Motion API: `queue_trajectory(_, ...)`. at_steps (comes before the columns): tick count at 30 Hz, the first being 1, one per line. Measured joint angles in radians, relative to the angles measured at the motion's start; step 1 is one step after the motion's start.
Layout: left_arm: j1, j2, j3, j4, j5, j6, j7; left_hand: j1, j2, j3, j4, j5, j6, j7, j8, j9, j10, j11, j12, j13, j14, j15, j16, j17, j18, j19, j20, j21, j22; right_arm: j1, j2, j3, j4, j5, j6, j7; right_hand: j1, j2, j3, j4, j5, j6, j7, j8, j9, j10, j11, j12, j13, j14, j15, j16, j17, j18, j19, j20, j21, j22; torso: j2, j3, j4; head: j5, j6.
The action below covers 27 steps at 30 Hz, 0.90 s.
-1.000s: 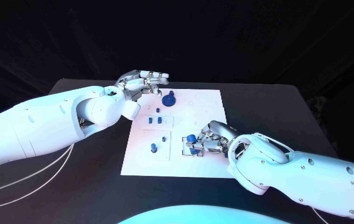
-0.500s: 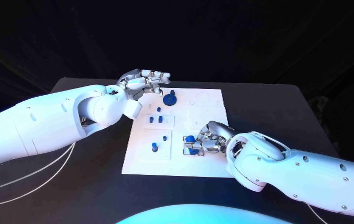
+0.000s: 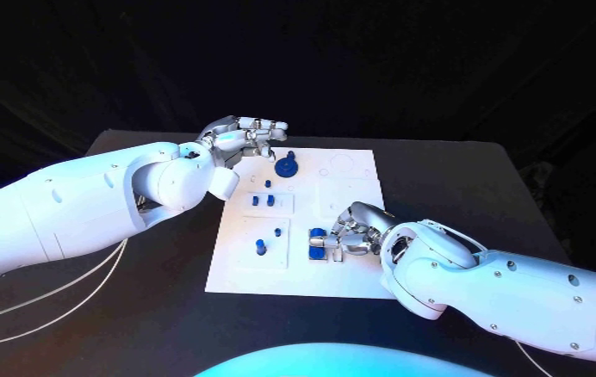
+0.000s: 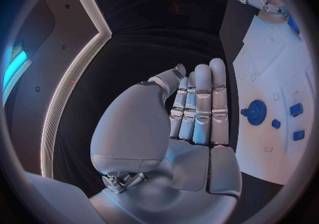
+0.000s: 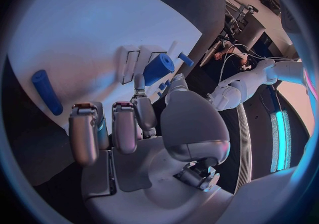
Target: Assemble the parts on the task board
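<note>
Black table (image 3: 149, 248) under dark backdrop, white task board (image 3: 342, 189) at centre. Left hand (image 3: 244, 139) at board's far left corner, fingers straight and together, holding nothing. Blue parts (image 3: 263, 200) standing mid-board. Right hand (image 3: 354, 235) over board's right side, touching blue block (image 3: 318, 244); grasp unclear.

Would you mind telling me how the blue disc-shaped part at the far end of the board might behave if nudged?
The blue disc part looks rigid, moulded. Lying flat on the task board, it would probably slide rather than tip; on edge it might roll. It seems small and light.
</note>
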State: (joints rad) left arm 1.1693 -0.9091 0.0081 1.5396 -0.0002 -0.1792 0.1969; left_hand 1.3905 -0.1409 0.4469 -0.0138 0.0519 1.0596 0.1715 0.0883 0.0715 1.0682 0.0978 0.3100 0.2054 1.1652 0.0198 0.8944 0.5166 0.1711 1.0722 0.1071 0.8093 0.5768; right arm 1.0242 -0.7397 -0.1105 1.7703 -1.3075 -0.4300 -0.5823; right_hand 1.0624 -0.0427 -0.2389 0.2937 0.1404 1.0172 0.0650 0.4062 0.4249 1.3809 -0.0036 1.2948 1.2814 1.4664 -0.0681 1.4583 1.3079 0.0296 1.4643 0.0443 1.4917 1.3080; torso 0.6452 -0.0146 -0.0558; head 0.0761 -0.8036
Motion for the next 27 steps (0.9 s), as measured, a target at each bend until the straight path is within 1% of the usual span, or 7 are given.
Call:
queue_trajectory(5,0.000,-0.001,0.000,0.001,0.000,0.000,-0.001,0.000,0.000,0.000,0.000,0.000,0.000,0.000,0.000,0.000,0.000,0.000,0.000,0.000,0.000,0.000,0.000,0.000,0.000,0.000,0.000,0.000,0.000,0.000,-0.010,0.000,0.015,-0.012,-0.006,0.003,-0.006,0.004,0.015,-0.001,0.001,0.000,0.000,0.000,0.003,0.000,0.000,0.000,0.000,0.000,0.000,0.000,0.000,0.000,0.000,0.000,0.000,0.000,0.000,0.0004,0.0000,0.001,0.000)
queue_trajectory(7,0.000,-0.002,0.000,0.001,0.000,0.000,-0.001,0.000,0.000,0.000,0.000,0.000,0.000,0.000,0.000,0.000,0.000,0.000,0.000,0.000,0.000,0.000,0.000,0.000,0.000,0.000,0.000,0.000,0.000,0.000,-0.018,0.000,0.023,-0.018,-0.009,0.004,0.003,0.013,0.025,-0.004,0.025,0.000,0.000,0.004,0.005,0.000,0.000,0.000,0.002,0.000,0.000,0.000,0.000,0.000,0.000,0.000,0.000,0.000,0.000,0.0006,-0.0001,0.001,0.000)
queue_trajectory(9,0.000,-0.003,0.000,0.001,0.000,0.000,-0.001,0.000,0.000,0.000,0.000,0.000,0.000,0.000,0.000,0.000,0.000,0.000,0.000,0.000,0.000,0.000,0.000,0.000,0.000,0.000,0.000,0.000,0.000,0.000,-0.027,0.000,0.034,-0.025,-0.012,0.006,0.038,0.031,0.036,-0.014,0.073,0.000,0.000,0.005,0.009,0.000,0.000,0.000,0.008,0.000,0.000,0.000,0.000,0.000,0.000,0.000,0.000,0.000,0.000,0.0006,-0.0003,0.001,0.000)
queue_trajectory(12,0.000,-0.004,0.000,0.001,0.000,0.001,-0.001,0.000,0.000,0.000,0.000,0.000,0.000,0.000,0.000,0.000,0.000,0.000,0.000,0.000,0.000,0.000,0.000,0.000,0.000,0.000,0.000,0.000,0.000,-0.001,-0.042,0.000,0.051,-0.037,-0.014,0.009,0.101,0.035,0.048,-0.029,0.112,0.000,0.000,0.011,0.015,0.006,-0.006,0.009,0.021,0.000,0.000,0.000,0.000,0.000,0.000,0.000,0.000,0.000,0.000,0.0006,-0.0008,0.002,0.001)
queue_trajectory(15,0.000,-0.005,0.000,0.002,0.000,0.001,-0.002,0.000,0.000,0.000,0.000,0.000,0.000,0.000,0.000,0.000,0.000,0.000,0.000,0.000,0.000,0.000,0.000,0.000,0.000,0.000,0.000,0.000,0.000,-0.001,-0.051,0.000,0.064,-0.048,-0.016,0.013,0.135,0.034,0.049,-0.044,0.123,0.000,0.000,0.016,0.018,0.009,-0.009,0.014,0.027,0.000,0.000,0.000,0.000,0.000,0.000,0.000,0.007,0.000,0.000,0.0006,-0.0011,0.002,0.001)
queue_trajectory(20,0.000,-0.005,0.000,0.002,0.000,0.001,-0.002,0.000,0.000,0.000,0.000,0.000,0.000,0.000,0.000,0.000,0.000,0.000,0.000,0.000,0.000,0.000,0.000,0.000,0.000,0.000,0.000,0.000,0.000,-0.002,-0.052,0.000,0.068,-0.060,-0.015,0.019,0.153,0.038,0.049,-0.050,0.123,0.003,-0.003,0.019,0.020,0.011,-0.011,0.021,0.027,0.000,0.000,0.000,0.000,0.000,0.000,0.000,0.007,0.000,0.000,0.0010,-0.0016,0.002,0.002)
queue_trajectory(27,0.000,-0.005,0.000,0.002,0.000,0.001,-0.003,0.000,0.000,0.000,0.000,0.000,0.000,0.000,0.000,0.000,0.000,0.000,0.000,0.000,0.000,0.000,0.000,0.000,0.000,0.000,0.000,0.000,0.000,-0.002,-0.036,0.000,0.049,-0.071,-0.010,0.023,0.175,0.048,0.052,-0.058,0.129,0.007,-0.006,0.023,0.024,0.018,-0.011,0.026,0.029,-0.002,-0.002,0.000,0.000,0.000,0.004,-0.004,0.012,0.000,0.000,0.0006,-0.0003,-0.002,0.003)
